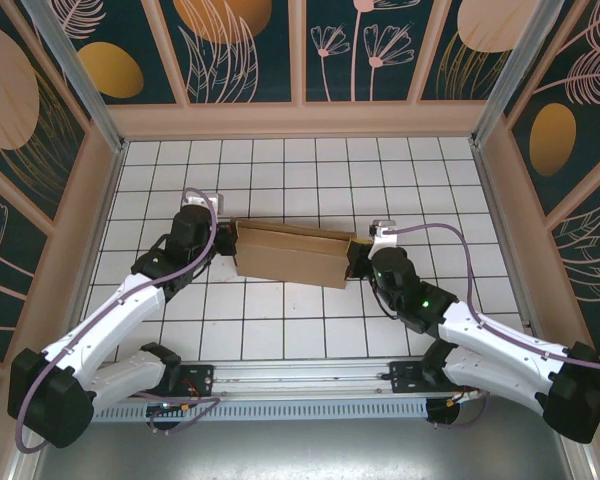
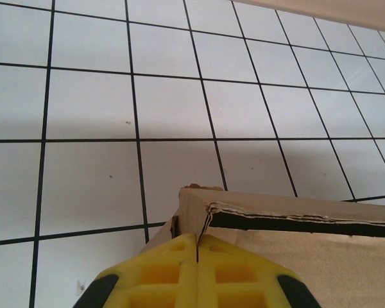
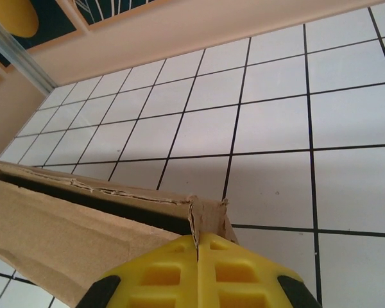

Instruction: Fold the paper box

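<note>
The box [image 1: 292,253] looks nearly folded, its lid seam gaping and probably untucked; left hand [image 2: 197,240] and right hand [image 3: 197,239], both pinched together, touch its end corners.

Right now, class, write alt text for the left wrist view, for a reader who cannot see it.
The left claw, yellow and pressed shut, meets the near corner of a brown corrugated paper box at the bottom of the frame. Beyond it stretches a white table gridded with black lines.
</note>
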### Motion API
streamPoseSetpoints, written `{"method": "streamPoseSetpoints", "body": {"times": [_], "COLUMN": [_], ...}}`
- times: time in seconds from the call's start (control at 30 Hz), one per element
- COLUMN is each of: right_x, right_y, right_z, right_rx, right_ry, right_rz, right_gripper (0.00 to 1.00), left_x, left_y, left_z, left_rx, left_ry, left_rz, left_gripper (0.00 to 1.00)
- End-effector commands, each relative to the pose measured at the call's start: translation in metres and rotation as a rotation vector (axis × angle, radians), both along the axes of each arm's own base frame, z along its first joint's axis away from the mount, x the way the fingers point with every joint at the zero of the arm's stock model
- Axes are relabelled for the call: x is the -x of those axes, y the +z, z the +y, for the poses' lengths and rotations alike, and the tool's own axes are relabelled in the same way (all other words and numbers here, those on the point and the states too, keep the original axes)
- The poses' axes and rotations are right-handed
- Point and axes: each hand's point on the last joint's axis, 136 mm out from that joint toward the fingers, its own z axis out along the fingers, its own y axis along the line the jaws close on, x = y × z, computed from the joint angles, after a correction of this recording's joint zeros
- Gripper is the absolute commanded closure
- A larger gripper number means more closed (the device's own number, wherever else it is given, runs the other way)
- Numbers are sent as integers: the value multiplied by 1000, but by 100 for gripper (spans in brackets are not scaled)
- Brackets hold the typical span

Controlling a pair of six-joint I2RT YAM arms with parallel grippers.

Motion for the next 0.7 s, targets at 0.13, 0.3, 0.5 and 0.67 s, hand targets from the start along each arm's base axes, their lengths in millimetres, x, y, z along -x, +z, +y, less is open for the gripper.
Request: {"method": "streamPoseSetpoints", "body": {"times": [0.13, 0.3, 0.5, 0.67], "right_x": [6, 11, 17, 27], "right_y": [4, 9, 28, 54], "right_z": [13, 17, 10, 14], "right_rx": [-53, -44, 25, 29], "right_ry": [16, 56, 99, 200], "right_rz": [62, 46, -23, -85], "right_gripper": [86, 73, 46, 35], "left_x": [7, 9, 11, 11], "left_y": [-6, -8, -11, -11], "left_z": [-2, 1, 4, 5], "left_rx": [14, -1, -24, -41], "left_ry": [-11, -9, -14, -19], "left_rz": [23, 11, 9, 3], "left_gripper": [100, 100, 100, 100]}}
